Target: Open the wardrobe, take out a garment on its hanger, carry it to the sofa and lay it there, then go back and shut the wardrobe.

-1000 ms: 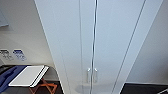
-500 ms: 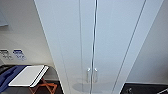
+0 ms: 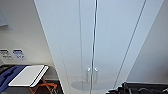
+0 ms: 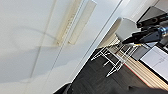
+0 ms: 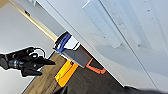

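The wardrobe [image 3: 75, 45] stands right in front of me, tall and white, with both doors shut. Its two small white handles [image 3: 92, 72] sit side by side at the middle seam. They show up close as pale bars in the left wrist view [image 4: 77, 23] and in the right wrist view [image 5: 101, 25]. My right gripper [image 4: 128, 40], dark, hangs in the air beside the door, apart from it. My left gripper [image 5: 48, 66] hovers on the other side, also clear of the door. The garment, the hanger and the sofa are hidden.
To the left of the wardrobe stand a white tabletop [image 3: 27, 76] with a blue cloth [image 3: 8, 77] and an orange frame [image 3: 48, 87]. White wire-legged chairs [image 4: 120, 37] stand to its right on dark flooring. A dark part of my arm [image 3: 140, 88] lies low on the right.
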